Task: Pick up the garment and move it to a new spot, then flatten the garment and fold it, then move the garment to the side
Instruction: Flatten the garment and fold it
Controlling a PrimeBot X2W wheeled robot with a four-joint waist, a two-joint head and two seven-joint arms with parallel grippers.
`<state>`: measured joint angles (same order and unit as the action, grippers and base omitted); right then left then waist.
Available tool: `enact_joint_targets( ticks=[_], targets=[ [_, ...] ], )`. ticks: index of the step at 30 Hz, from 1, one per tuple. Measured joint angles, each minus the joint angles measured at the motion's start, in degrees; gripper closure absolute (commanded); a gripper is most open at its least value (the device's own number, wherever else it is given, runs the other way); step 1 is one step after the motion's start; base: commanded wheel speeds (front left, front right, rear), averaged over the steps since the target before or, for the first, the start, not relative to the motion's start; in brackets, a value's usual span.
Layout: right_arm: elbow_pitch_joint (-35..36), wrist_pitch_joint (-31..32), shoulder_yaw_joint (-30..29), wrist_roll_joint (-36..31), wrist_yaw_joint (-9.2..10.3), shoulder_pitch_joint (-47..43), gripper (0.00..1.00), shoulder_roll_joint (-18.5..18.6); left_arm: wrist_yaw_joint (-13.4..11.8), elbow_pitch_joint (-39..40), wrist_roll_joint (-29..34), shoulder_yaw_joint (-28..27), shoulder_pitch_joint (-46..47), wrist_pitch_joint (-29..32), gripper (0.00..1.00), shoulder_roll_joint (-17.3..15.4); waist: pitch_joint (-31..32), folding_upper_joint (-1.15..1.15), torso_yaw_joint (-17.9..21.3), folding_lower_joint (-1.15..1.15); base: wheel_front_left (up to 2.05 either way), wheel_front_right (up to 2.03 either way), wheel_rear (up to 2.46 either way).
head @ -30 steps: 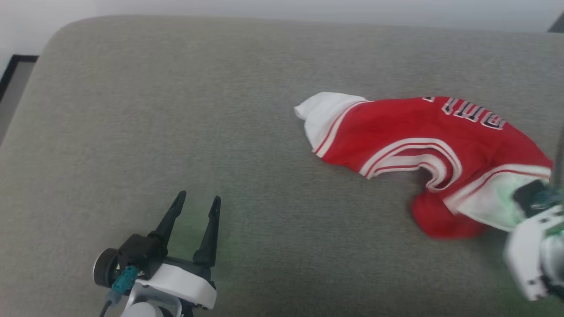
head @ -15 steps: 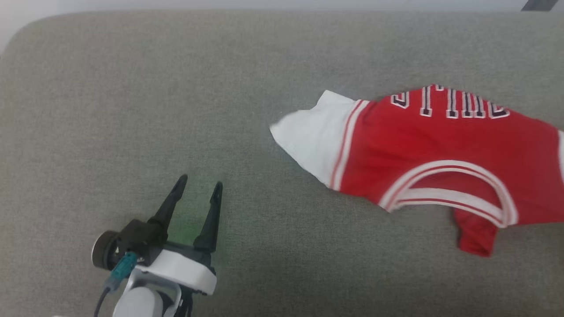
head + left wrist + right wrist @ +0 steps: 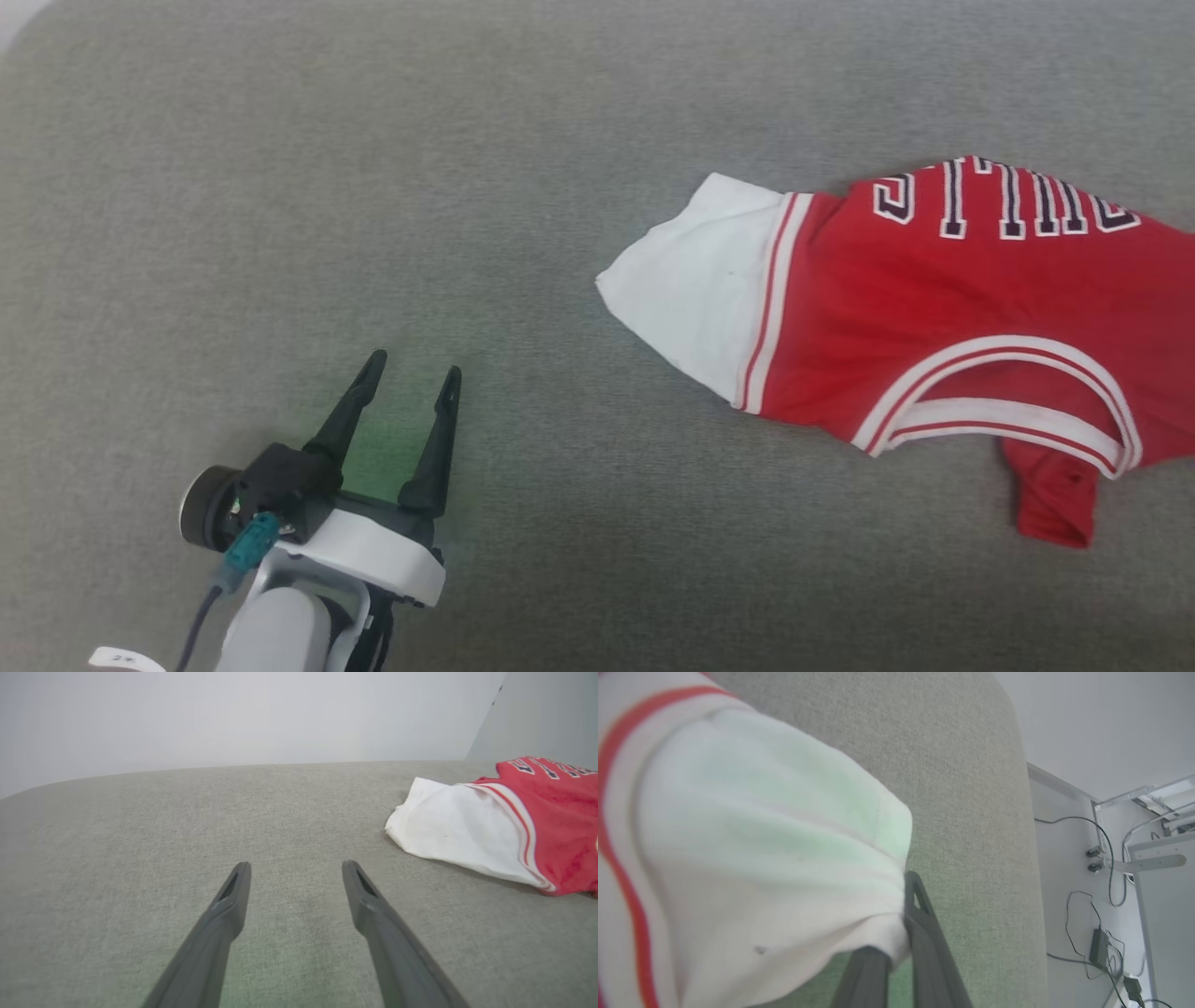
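Observation:
The garment (image 3: 934, 308) is a red jersey with white sleeves, white stripe trim and black letters. It lies spread on the grey cushion (image 3: 467, 187) at the right, running past the right edge of the head view. My right gripper (image 3: 896, 919) is shut on the hem of one white sleeve (image 3: 738, 835), with the cloth draped over one finger. Low at the left, my left gripper (image 3: 411, 369) is open and holds nothing. In the left wrist view its jaws (image 3: 295, 867) stand apart just above the cushion, and the other white sleeve (image 3: 467, 835) lies off to their right.
The cushion's rounded edge (image 3: 1017, 812) runs close by my right gripper. Beyond it the floor holds cables and a power adapter (image 3: 1099, 947) and a white frame (image 3: 1153, 858). A pale wall (image 3: 233, 718) rises behind the cushion.
The head view has shifted down and closer. The garment has been drawn out flatter toward the right, its letters now showing more fully. My right gripper has left the head view. The left gripper stays open.

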<state>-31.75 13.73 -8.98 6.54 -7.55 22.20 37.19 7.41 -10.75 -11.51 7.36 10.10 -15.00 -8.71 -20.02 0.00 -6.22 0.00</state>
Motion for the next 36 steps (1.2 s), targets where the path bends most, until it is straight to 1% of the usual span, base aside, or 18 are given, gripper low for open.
enact_joint_targets(
  ticks=[1,2,3,4,5,7,8,11,14,18,20,25,26,29,32,34,36],
  targets=[
    [-1.0,-1.1,0.3,-0.3,0.0,0.4,0.88,-0.4,0.0,-0.1,0.0,0.0,0.1,0.0,0.0,-0.1,0.0,0.0,0.3,0.0,0.0,0.0,0.0],
    [-1.9,-2.4,0.7,-0.9,0.0,0.9,0.56,-0.8,0.0,-0.2,-0.1,0.1,0.3,0.0,0.0,-0.3,0.1,0.0,0.6,0.0,0.0,0.0,0.0],
    [-2.7,-3.4,0.8,-1.4,0.0,1.5,0.33,-1.2,0.0,-0.3,-0.5,0.1,0.4,0.0,0.0,-0.7,0.2,0.0,1.0,0.0,0.0,0.0,0.0],
    [-3.5,-4.4,0.9,-1.8,0.0,1.9,0.05,-1.5,0.0,-0.4,-0.9,0.3,0.6,0.0,0.0,-1.2,0.4,0.0,1.4,0.0,0.0,0.0,0.0],
    [-4.1,-5.7,1.0,-2.4,0.0,2.2,0.0,-1.7,0.0,-0.6,-1.2,0.8,0.7,0.0,0.0,-1.9,0.6,0.0,1.9,0.0,0.0,0.0,0.0],
    [-5.1,-8.1,0.7,-2.9,0.0,2.5,0.0,-2.4,0.0,-1.1,-2.0,2.0,1.0,0.0,0.0,-3.3,1.2,0.0,2.8,0.0,0.0,0.0,0.0],
    [-5.8,-11.0,-0.3,-3.5,0.0,2.5,0.0,-3.0,0.0,-1.2,-2.4,3.5,2.1,0.0,0.0,-5.3,2.0,0.0,3.7,0.0,0.0,0.0,0.0],
    [-5.9,-15.1,-2.8,-3.5,0.01,2.3,0.0,-4.4,0.0,-0.6,-2.7,6.4,4.7,0.0,0.0,-9.3,3.6,0.0,5.0,0.0,0.0,0.0,0.0],
    [-4.8,-18.3,-5.1,-3.5,0.01,0.6,0.0,-6.6,0.0,-0.4,-3.3,10.5,7.4,0.0,0.0,-13.6,5.1,0.0,6.6,0.0,0.0,0.0,0.0],
    [-1.2,-21.1,-7.4,-2.0,0.01,-1.9,0.0,-10.5,0.0,-1.7,-6.2,20.8,12.6,0.1,0.0,-20.1,7.1,0.0,8.8,0.0,0.0,0.0,0.0],
    [1.2,-21.8,-7.9,-1.8,0.01,-3.1,0.0,-12.4,0.0,-1.8,-8.4,26.1,15.8,1.6,0.0,-23.1,7.9,0.0,10.1,0.0,0.0,0.0,0.0],
    [7.9,-22.4,-6.6,-0.6,0.01,-6.6,0.0,-17.4,0.0,0.0,-16.1,39.0,23.8,8.1,0.0,-29.0,9.6,0.0,13.5,0.0,0.0,0.0,0.0],
    [9.2,-22.3,-6.1,-0.2,0.01,-7.2,0.0,-18.2,0.0,0.4,-18.3,42.6,25.4,10.1,0.0,-30.0,9.8,0.0,14.2,0.0,0.0,0.0,0.0],
    [12.9,-21.4,-4.6,0.6,0.01,-9.0,0.0,-20.0,0.0,1.6,-24.9,52.1,30.2,15.3,0.0,-31.7,10.3,0.0,16.1,0.0,0.0,0.0,0.0],
    [16.1,-20.4,-3.5,1.3,0.01,-10.2,0.0,-20.9,0.0,1.6,-29.3,60.3,36.0,19.3,0.0,-32.8,10.1,0.0,17.9,0.0,0.0,0.0,0.0],
    [17.9,-20.0,-3.1,1.7,0.01,-10.5,0.0,-21.2,0.0,0.6,-32.6,63.7,39.1,21.6,0.0,-32.5,9.5,0.0,18.8,0.0,0.0,0.0,0.0],
    [19.5,-19.6,-2.6,2.1,0.01,-10.6,0.0,-21.7,0.0,-1.0,-34.4,65.1,41.8,22.9,0.0,-32.0,8.6,0.0,19.5,0.0,0.0,0.0,0.0]
  ],
)
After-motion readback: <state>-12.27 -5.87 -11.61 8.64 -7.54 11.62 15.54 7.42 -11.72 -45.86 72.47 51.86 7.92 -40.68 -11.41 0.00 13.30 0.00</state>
